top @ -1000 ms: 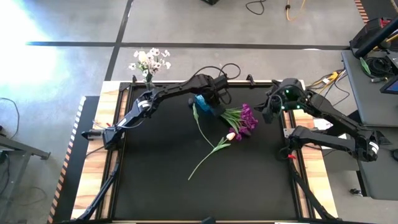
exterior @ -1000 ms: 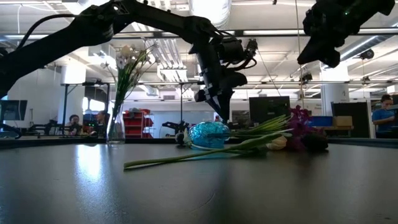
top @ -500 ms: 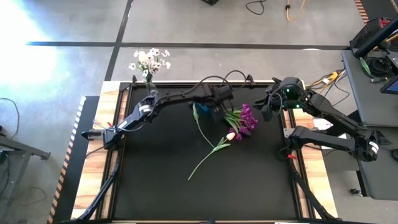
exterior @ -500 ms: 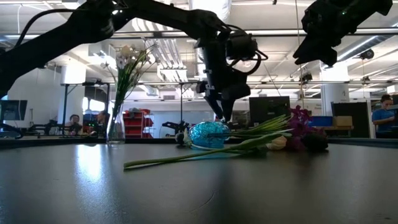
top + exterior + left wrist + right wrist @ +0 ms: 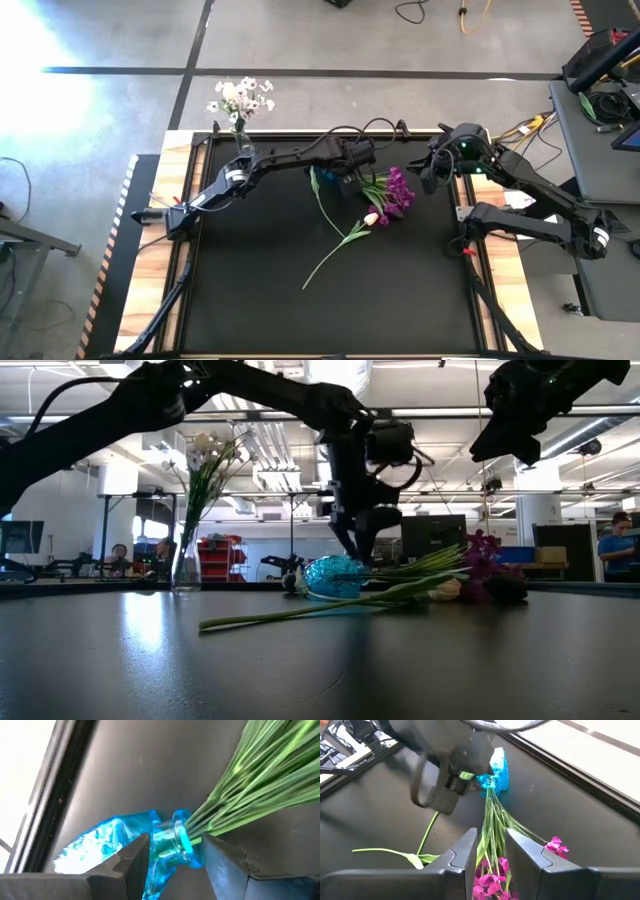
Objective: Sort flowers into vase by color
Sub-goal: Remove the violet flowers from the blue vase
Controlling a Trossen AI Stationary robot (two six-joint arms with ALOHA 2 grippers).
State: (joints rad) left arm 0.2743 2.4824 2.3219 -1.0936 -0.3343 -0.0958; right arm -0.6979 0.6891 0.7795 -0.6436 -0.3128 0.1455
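A blue glass vase lies on its side at the table's far middle. A bunch of green stems sticks into its neck. Their magenta-purple sprays rest on the black tabletop. My left gripper slants down over the vase, open, one finger on either side of the neck. A cream-peach tulip lies beside the sprays, its stem toward the near edge. My right gripper hovers open and high at the far right, holding nothing.
A clear glass vase with white blossoms stands at the table's far left corner. A dark bud lies by the purple sprays. The near half of the black tabletop is bare but for the tulip's stem. People sit in the room behind.
My left gripper has come down, from above the blue vase to its neck. Its wrist has turned and its fingers have opened. The vase and flowers lie as before.
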